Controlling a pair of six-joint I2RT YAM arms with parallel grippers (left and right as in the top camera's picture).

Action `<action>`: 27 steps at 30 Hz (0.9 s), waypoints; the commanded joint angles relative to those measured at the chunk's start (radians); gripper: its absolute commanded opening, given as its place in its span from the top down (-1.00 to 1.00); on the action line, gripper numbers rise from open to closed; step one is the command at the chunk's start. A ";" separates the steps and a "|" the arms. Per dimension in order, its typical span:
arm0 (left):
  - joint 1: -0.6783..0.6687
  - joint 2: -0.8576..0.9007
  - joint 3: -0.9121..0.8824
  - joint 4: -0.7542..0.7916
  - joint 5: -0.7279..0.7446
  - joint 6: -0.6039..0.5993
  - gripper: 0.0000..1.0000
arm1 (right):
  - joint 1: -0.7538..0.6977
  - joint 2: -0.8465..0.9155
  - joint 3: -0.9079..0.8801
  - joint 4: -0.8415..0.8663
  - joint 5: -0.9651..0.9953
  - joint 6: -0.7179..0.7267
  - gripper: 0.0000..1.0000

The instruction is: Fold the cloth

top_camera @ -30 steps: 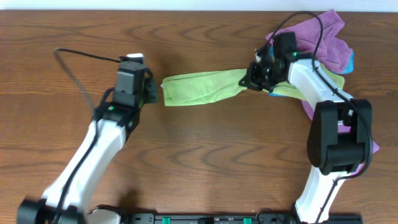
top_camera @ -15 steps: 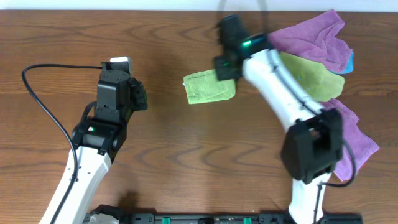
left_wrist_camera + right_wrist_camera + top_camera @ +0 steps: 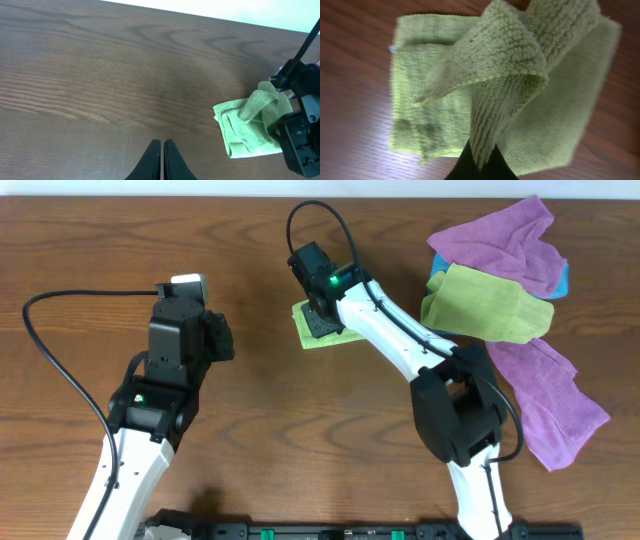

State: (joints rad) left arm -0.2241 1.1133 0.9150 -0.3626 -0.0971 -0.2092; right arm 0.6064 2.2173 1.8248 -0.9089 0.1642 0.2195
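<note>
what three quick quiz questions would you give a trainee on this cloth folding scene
1. True or false: the left gripper is holding the lime-green cloth.
2. Which gripper pinches a raised flap of the lime-green cloth? A) the left gripper B) the right gripper C) neither
3. Short answer: what colour are the cloths above and below the duller yellow-green cloth in the overhead view?

Key: 1. False; it is shut on nothing, away from the cloth. 2. B. 3. Purple; those are the purple cloths.
</note>
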 commanded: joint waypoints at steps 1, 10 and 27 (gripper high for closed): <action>0.003 -0.010 -0.002 -0.005 -0.006 -0.009 0.89 | 0.008 -0.008 0.010 0.021 -0.159 -0.016 0.64; 0.003 -0.009 -0.002 -0.015 -0.007 -0.009 0.75 | -0.011 -0.045 0.027 -0.015 -0.296 -0.071 0.10; 0.003 0.431 -0.003 0.195 0.465 -0.095 -0.91 | -0.279 -0.137 0.003 0.000 -0.262 0.005 0.97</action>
State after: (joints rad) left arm -0.2241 1.4731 0.9150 -0.2008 0.2016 -0.2817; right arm 0.3511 2.0747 1.8439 -0.9112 -0.1005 0.1982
